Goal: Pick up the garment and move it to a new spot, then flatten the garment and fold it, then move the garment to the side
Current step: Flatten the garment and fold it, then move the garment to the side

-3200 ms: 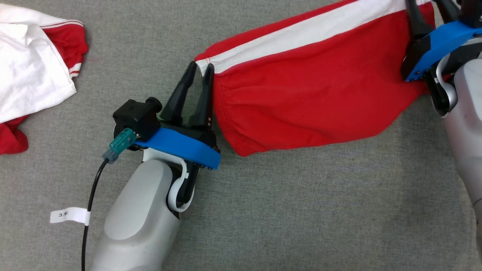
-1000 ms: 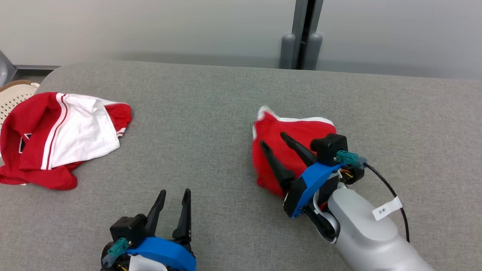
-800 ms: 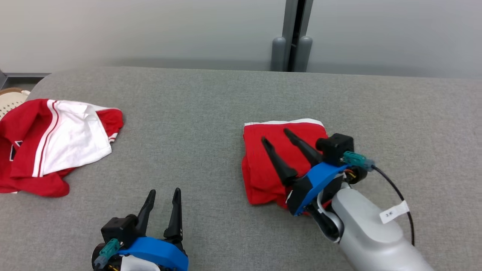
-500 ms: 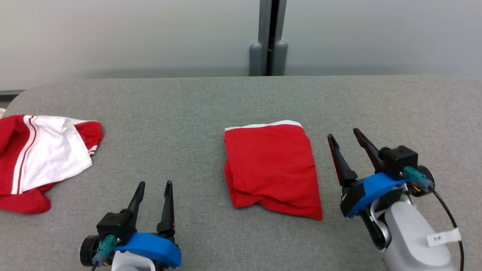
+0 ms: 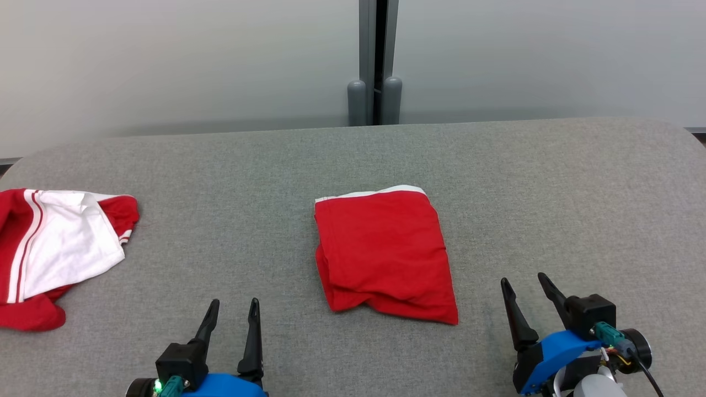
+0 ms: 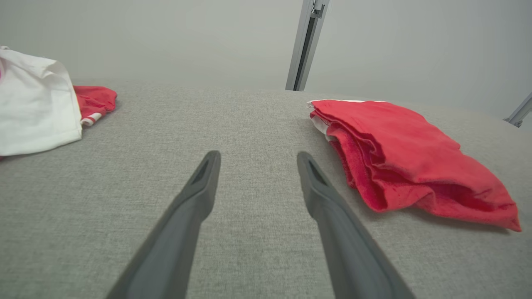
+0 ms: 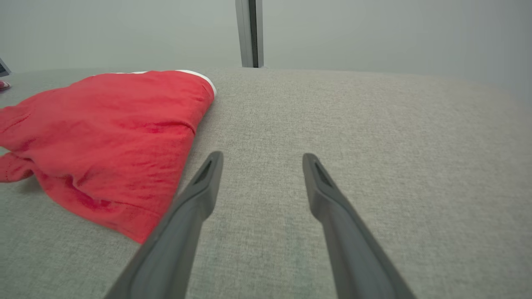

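While garment [image 5: 383,253] lies folded, right gripper [image 5: 523,278] spread, well apart.

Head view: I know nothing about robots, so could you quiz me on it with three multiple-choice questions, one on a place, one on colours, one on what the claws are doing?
1. Where does the folded red garment lie?
A. In a gripper
B. Midway across the grey table
C. On the floor

2. What colours has the crumpled garment at the left?
A. Blue and green
B. All black
C. Red and white

3. How do the left gripper and right gripper stand?
A. Both open, empty
B. Both shut on cloth
C. One open, one shut

Answers:
1 B: it rests on the table, apart from both grippers.
2 C: white cloth with red stripes and red edges.
3 A: each pair of fingers is spread, with nothing between them.
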You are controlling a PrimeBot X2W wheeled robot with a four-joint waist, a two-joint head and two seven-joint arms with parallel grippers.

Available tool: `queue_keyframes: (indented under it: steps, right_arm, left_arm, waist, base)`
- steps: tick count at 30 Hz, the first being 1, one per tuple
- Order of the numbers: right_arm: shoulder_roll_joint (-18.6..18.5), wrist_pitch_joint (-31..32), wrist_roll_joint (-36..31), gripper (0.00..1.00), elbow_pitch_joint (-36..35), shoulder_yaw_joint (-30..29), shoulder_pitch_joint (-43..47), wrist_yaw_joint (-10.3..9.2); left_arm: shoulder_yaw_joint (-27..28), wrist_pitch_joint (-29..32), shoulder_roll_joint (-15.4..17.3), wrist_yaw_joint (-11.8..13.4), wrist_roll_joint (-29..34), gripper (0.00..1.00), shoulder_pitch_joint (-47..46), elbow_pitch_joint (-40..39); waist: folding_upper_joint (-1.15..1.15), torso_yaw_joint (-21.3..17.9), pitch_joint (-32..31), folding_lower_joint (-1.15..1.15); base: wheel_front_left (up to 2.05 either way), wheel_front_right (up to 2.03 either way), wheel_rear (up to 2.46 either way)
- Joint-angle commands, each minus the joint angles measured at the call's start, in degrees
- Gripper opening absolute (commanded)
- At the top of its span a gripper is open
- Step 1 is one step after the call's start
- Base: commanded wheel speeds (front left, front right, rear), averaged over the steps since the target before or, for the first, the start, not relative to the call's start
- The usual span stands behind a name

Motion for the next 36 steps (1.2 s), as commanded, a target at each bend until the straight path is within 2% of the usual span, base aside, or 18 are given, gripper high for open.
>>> queue_keyframes:
  steps: [1, 12, 16, 17, 22, 27, 28, 29, 30, 36]
  right_arm:
    - [0.26, -0.16, -0.35, 1.0, 0.0, -0.04, 0.41, 0.0]
    - [0.28, -0.16, 2.49, 1.0, 5.19, 4.86, -7.59, 0.0]
    - [0.24, -0.15, 4.48, 1.0, 10.55, 6.03, -15.46, 0.0]
    - [0.24, -0.15, 4.48, 1.0, 10.55, 6.03, -15.46, 0.0]
    - [0.25, 1.16, 2.51, 1.0, 19.3, 5.99, -21.21, 0.0]
    - [0.14, 3.62, 2.19, 0.98, 27.43, 5.82, -22.87, 0.0]
    - [0.15, 3.66, 2.34, 0.81, 28.75, 5.36, -22.8, 0.0]
    - [0.15, 3.58, 2.54, 0.36, 29.84, 5.04, -22.6, 0.0]
    - [0.15, 3.17, 2.51, 0.0, 30.65, 4.72, -22.45, 0.0]
    - [-0.08, 0.32, 2.78, 0.0, 31.42, 2.63, -23.88, -0.06]
  left_arm:
    - [-0.2, -0.14, 0.03, 0.37, -0.26, 1.0, 0.29, -0.23]
    - [-1.0, -0.14, 0.02, -0.31, -0.1, 1.0, -2.24, -0.12]
    - [-2.43, -0.14, 0.01, -1.03, -1.57, 1.0, -3.7, 0.11]
    - [-2.43, -0.14, 0.01, -1.03, -1.57, 1.0, -3.7, 0.11]
    - [-3.78, -0.14, 0.02, -1.11, -1.82, 1.0, -4.43, -0.14]
    - [-4.02, -0.14, 0.0, -1.33, -1.3, 1.0, -4.74, 0.41]
    - [-3.95, -0.14, 0.0, -1.38, -1.29, 1.0, -4.77, 0.44]
    - [-3.89, -0.14, 0.01, -1.39, -1.19, 1.0, -4.79, 0.49]
    - [-3.75, -0.14, 0.01, -1.31, -1.07, 1.0, -4.76, 0.55]
    - [-2.81, -0.14, 0.01, -1.58, -0.14, 1.0, -4.97, 0.51]
  waist:
    - [0.0, 0.03, 0.03, 0.0]
    - [0.0, 1.56, 1.76, 0.0]
    - [0.0, 4.02, 3.76, 0.0]
    - [0.0, 4.02, 3.76, 0.0]
    - [0.0, 6.83, 5.61, 0.0]
    - [0.0, 8.4, 6.33, 0.0]
    - [0.0, 8.5, 6.39, 0.0]
    - [0.0, 8.54, 6.45, 0.0]
    - [0.0, 8.44, 6.46, 0.0]
    - [0.0, 4.14, 6.31, 0.0]
  base:
    - [0.0, 0.0, 0.0]
    - [0.0, 0.0, 0.0]
    - [0.0, 0.0, 0.0]
    - [0.0, 0.0, 0.0]
    - [0.0, 0.0, 0.0]
    - [0.0, 0.0, 0.0]
    - [0.0, 0.0, 0.0]
    - [0.0, 0.0, 0.0]
    - [0.0, 0.0, 0.0]
    - [0.0, 0.0, 0.0]
